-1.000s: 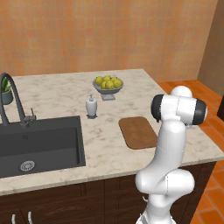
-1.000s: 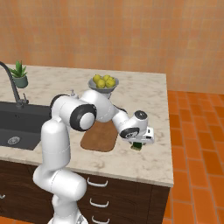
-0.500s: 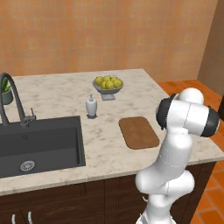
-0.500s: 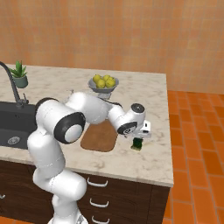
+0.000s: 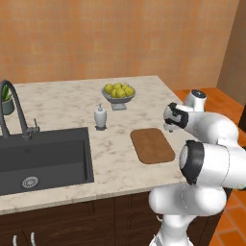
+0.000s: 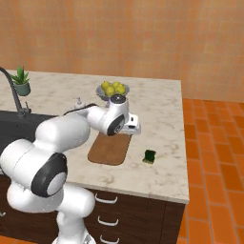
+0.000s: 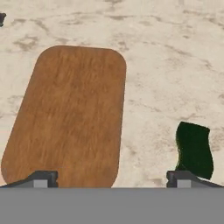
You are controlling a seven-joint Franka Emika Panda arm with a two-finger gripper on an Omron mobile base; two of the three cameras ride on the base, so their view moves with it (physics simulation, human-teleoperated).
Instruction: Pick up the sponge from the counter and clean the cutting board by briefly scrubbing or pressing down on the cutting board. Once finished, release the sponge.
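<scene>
The cutting board (image 6: 110, 148) is a brown wooden rectangle lying flat on the beige counter (image 6: 162, 109), right of the sink. The small dark green sponge (image 6: 150, 156) sits on the counter just right of the board, near the front edge. In the hand view the cutting board (image 7: 70, 113) is on the left and the sponge (image 7: 194, 148) at the lower right, just above one fingertip (image 7: 183, 178). My gripper (image 6: 133, 130) hovers above the board's far right corner, open, with nothing between its fingers. From the left base view, the gripper (image 5: 169, 126) hangs right of the cutting board (image 5: 153, 145).
A bowl of lemons (image 6: 112, 89) stands behind the board and a soap dispenser (image 5: 100, 116) to its left. The dark sink (image 5: 43, 158) with its faucet (image 5: 17, 108) lies further left, a potted plant (image 6: 21, 81) at the back. The counter ends close to the sponge's right.
My hand has drawn back from above the sponge, up and toward the board's far end. The sponge lies where it was on the counter.
</scene>
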